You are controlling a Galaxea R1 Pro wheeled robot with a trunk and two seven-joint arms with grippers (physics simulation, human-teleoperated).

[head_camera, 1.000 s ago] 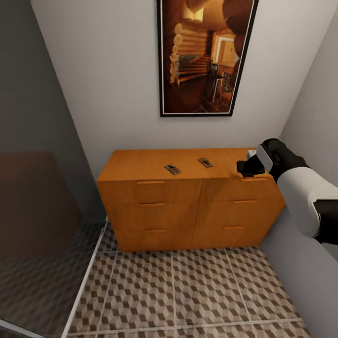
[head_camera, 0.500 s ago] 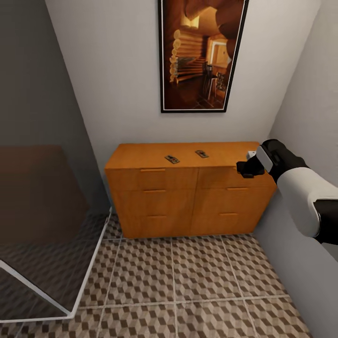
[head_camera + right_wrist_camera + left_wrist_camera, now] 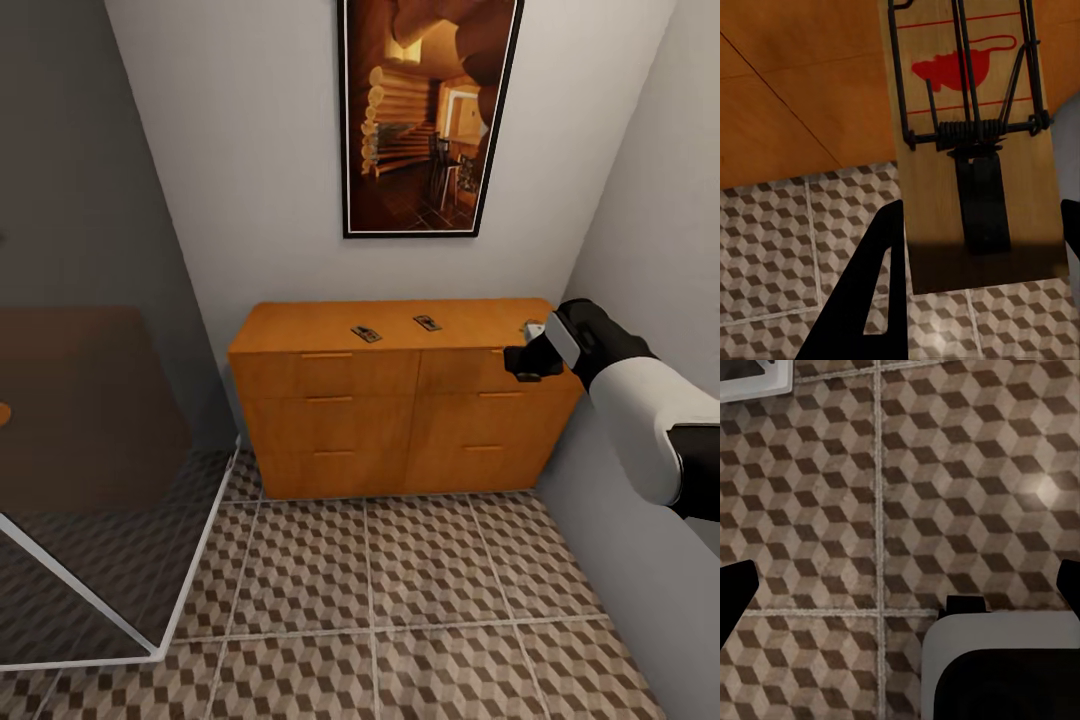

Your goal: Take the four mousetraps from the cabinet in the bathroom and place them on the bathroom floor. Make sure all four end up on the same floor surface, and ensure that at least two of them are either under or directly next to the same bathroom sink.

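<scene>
Glass shower screen (image 3: 110,560) at far left. Cabinet (image 3: 400,410) against the back wall; two mousetraps (image 3: 366,333) lie flat on its top, apart, near the middle. Right gripper (image 3: 528,352) at the cabinet's right end pinches a third mousetrap (image 3: 971,142) between its fingers, held out over the bathroom floor (image 3: 400,600), presumably for carrying to the floor. Left gripper (image 3: 900,592) points at tiles, fingers spread, empty.
</scene>
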